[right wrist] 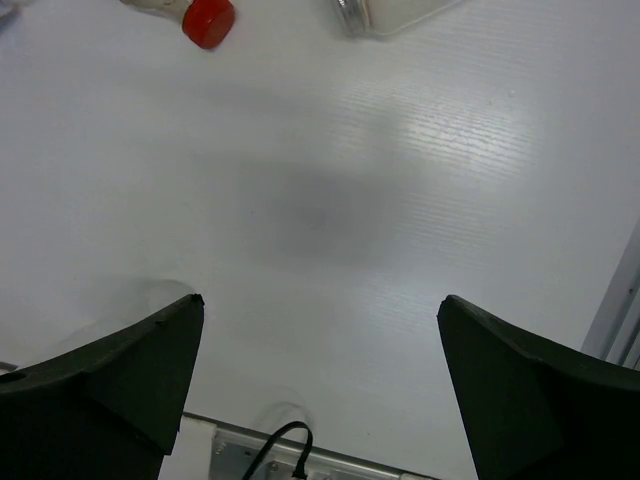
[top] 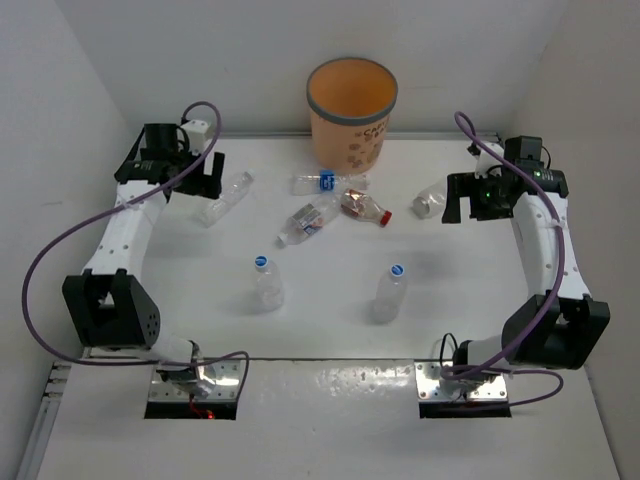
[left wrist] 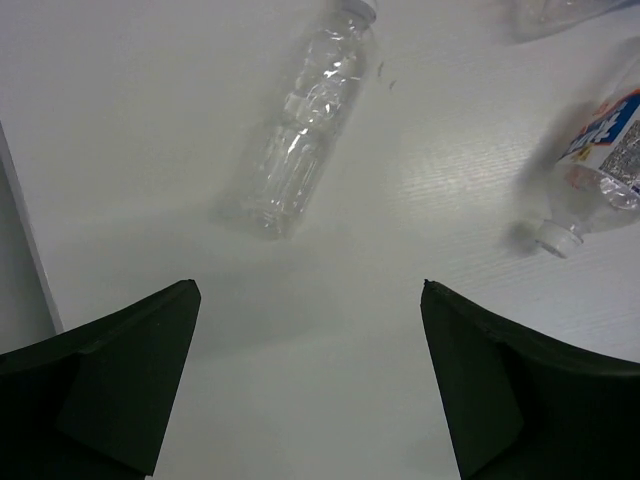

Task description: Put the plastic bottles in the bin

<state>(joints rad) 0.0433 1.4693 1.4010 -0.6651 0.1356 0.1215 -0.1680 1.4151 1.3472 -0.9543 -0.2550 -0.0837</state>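
The bin, a round orange-tan bucket with a grey rim, stands at the back centre of the table. Several clear plastic bottles lie in front of it: one with a blue label, a labelled one, a red-capped one, one at the left and one at the right. Two more stand upright. My left gripper hangs open just short of the left bottle. My right gripper is open beside the right bottle, with the red cap in its view.
White walls close in the table at the left, back and right. The arm bases and metal mounting plates sit at the near edge, with purple cables looping along both arms. A black cable lies by the right plate.
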